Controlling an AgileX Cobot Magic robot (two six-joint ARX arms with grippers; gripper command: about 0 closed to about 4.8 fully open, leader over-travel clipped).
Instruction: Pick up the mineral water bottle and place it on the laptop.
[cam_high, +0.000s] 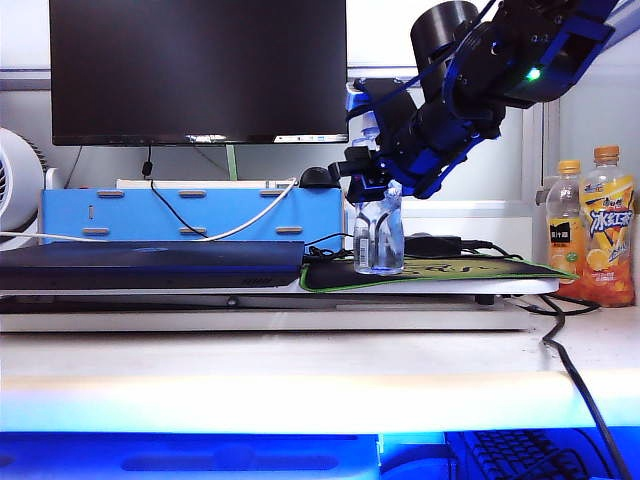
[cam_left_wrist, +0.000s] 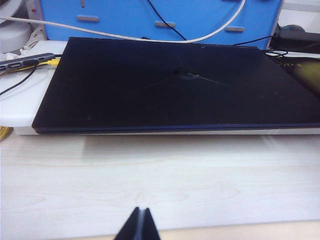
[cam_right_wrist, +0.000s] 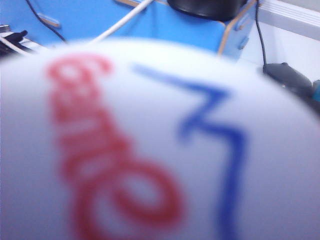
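While the mineral water bottle (cam_high: 378, 235) stands upright on the green-edged mouse mat (cam_high: 440, 272), just right of the laptop (cam_high: 150, 264), the right gripper (cam_high: 368, 172) sits around its upper part, near the neck. In the right wrist view the white cap (cam_right_wrist: 150, 145) with red and blue print fills the frame out of focus, so the camera is hard up against the bottle top. Whether the jaws are already pinching the bottle or only bracketing it, I cannot tell. The step in hand looks like the grasp itself, with nothing lifted yet. Next calls for a firm squeeze, a straight lift clear of the mat, a carry leftward over the closed dark lid, and a gentle upright set-down. The left gripper (cam_left_wrist: 139, 227) hangs low over the worktop (cam_left_wrist: 160, 180) in front of the laptop, fingers pressed together, idle
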